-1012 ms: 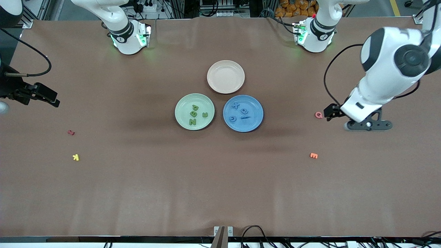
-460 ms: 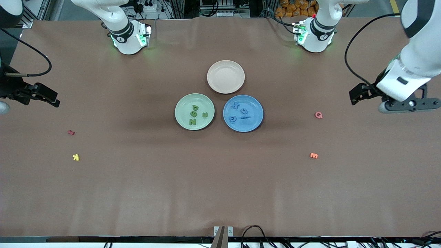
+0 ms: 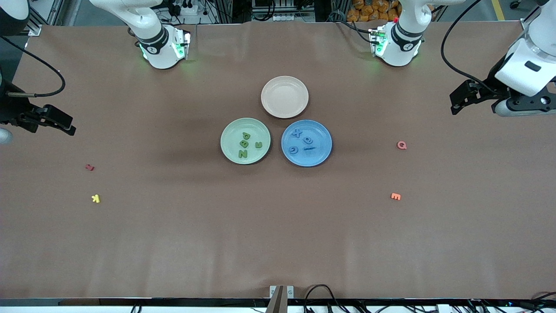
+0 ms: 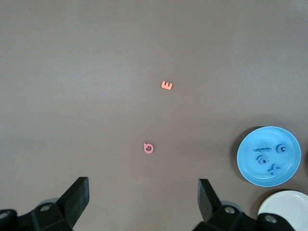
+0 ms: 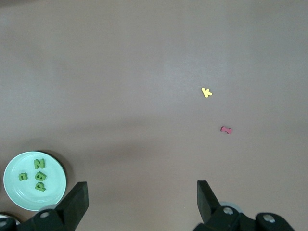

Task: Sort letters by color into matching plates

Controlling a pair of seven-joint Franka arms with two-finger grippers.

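As the left gripper (image 3: 454, 100) is pulling away, spread and empty | right gripper (image 3: 65, 124) idling, spread | green letters (image 3: 246, 144) sitting in green plate (image 3: 230, 130), blue letters (image 3: 302, 141) in blue plate (image 3: 321, 156) at its 3 o'clock | sorting looking complete.

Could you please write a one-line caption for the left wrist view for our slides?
Open left gripper above bare table, with pink Q and orange E loose and four blue letters in the blue plate.
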